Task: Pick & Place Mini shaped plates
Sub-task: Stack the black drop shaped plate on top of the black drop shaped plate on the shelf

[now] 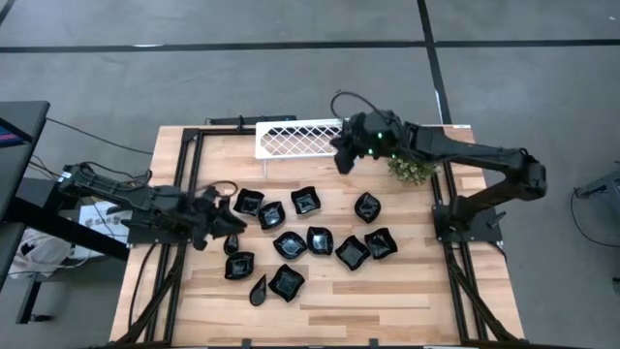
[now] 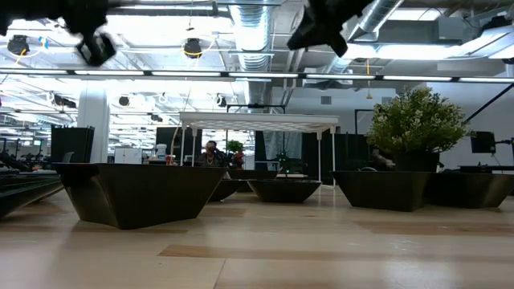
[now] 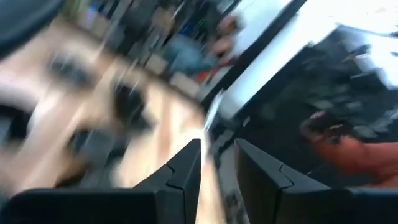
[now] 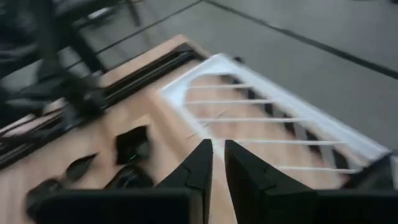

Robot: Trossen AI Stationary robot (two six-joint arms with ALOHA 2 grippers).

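Right gripper point(image 4: 216, 163) fingers near-clenched, empty, over white tray point(image 4: 292, 109); left gripper point(image 3: 216, 168) fingers parted, empty.

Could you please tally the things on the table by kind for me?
Squarish black mini plates: 10
Teardrop-shaped black mini plates: 2
White lattice tray: 1
Green bushy plant: 1
Total: 14

Even, bright light falls from ceiling lamps point(image 2: 191, 48), with soft shadows on the table point(image 1: 407, 291). Both wrist views are strongly blurred, probably from motion.
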